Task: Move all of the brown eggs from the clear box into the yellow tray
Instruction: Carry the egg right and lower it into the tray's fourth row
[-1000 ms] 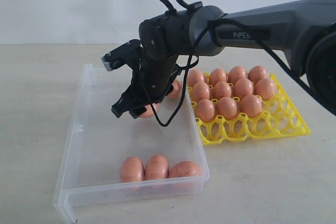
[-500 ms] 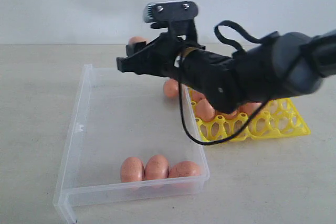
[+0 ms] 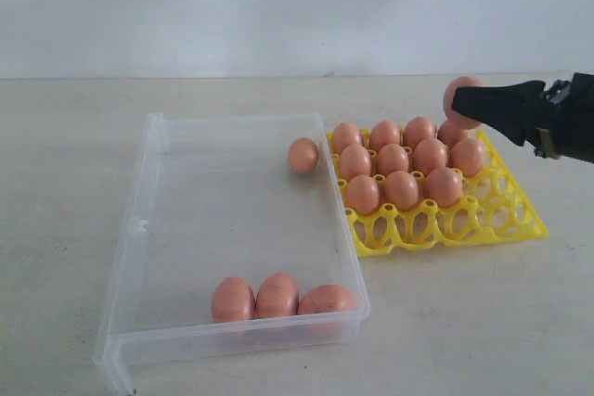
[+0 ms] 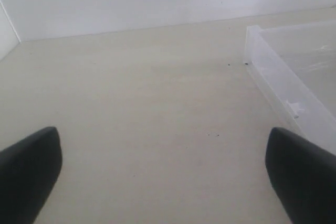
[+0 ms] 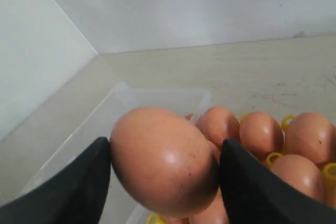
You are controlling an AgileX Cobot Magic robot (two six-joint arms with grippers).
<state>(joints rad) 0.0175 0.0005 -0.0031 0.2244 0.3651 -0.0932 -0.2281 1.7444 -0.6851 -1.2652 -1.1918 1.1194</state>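
The right hand (image 3: 478, 105) grips one brown egg (image 5: 164, 161) between its fingers, above the 1 o'clock corner of the yellow tray (image 3: 445, 229). Four more eggs (image 3: 278, 296) lie in the clear box (image 3: 148, 229): three at 6 o'clock, one at 1 o'clock. The left hand (image 4: 168, 177) gapes wide over the worktop (image 4: 147, 103).

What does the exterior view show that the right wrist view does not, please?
Only the exterior view shows three brown eggs along the near wall of the clear box, a lone egg by its far corner, and the empty front cups of the yellow tray. Only the right wrist view shows both fingers of the right tool pressed against the carried egg. Both show that egg, the seated eggs in the tray and part of the box.
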